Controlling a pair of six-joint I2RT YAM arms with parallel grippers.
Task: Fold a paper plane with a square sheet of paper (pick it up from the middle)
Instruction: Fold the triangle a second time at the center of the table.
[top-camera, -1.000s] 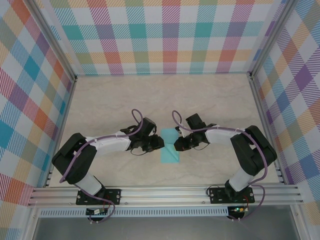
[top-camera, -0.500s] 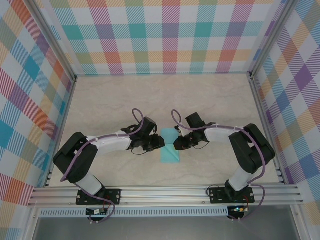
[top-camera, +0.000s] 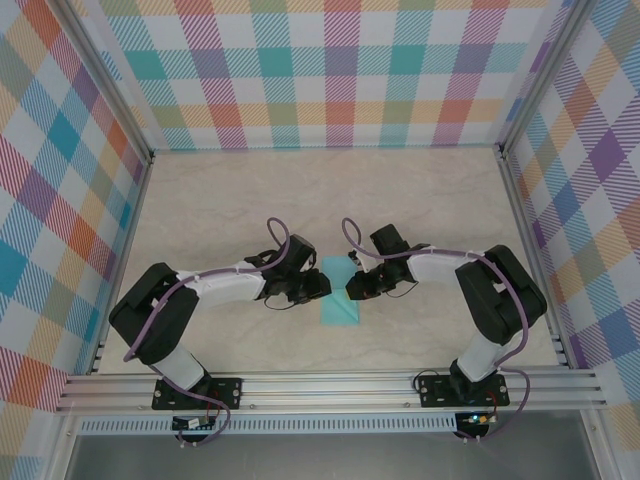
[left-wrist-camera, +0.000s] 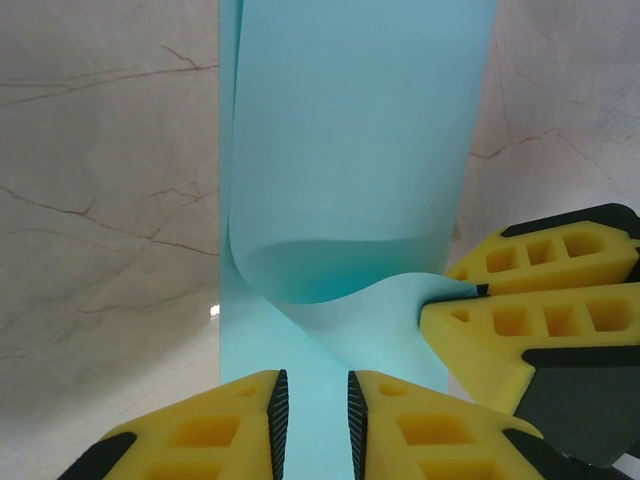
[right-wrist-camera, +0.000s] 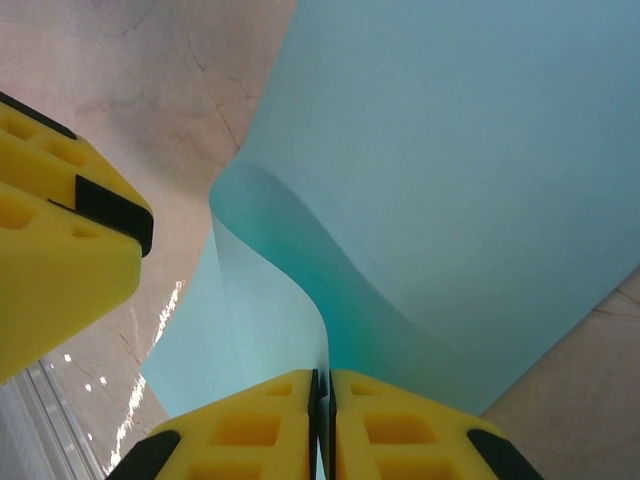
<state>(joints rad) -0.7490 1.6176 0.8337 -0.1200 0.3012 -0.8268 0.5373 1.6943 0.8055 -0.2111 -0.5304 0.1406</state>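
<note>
**Crowded Centre, Open Margins**

The two arms meet at the middle of the table (top-camera: 400, 200). The left gripper (top-camera: 322, 287) and right gripper (top-camera: 350, 289) stand almost tip to tip over the paper (top-camera: 340, 312). The narrow gap between them is taken up by a raised curl of the sheet, pinched in the right jaws. The left jaws stand slightly apart just beside it. The far half of the marble top lies open, as do the strips outside each elbow. Checked walls (top-camera: 340, 80) bound three sides, and the metal rail (top-camera: 330, 385) carrying the arm bases closes the near edge.
</note>
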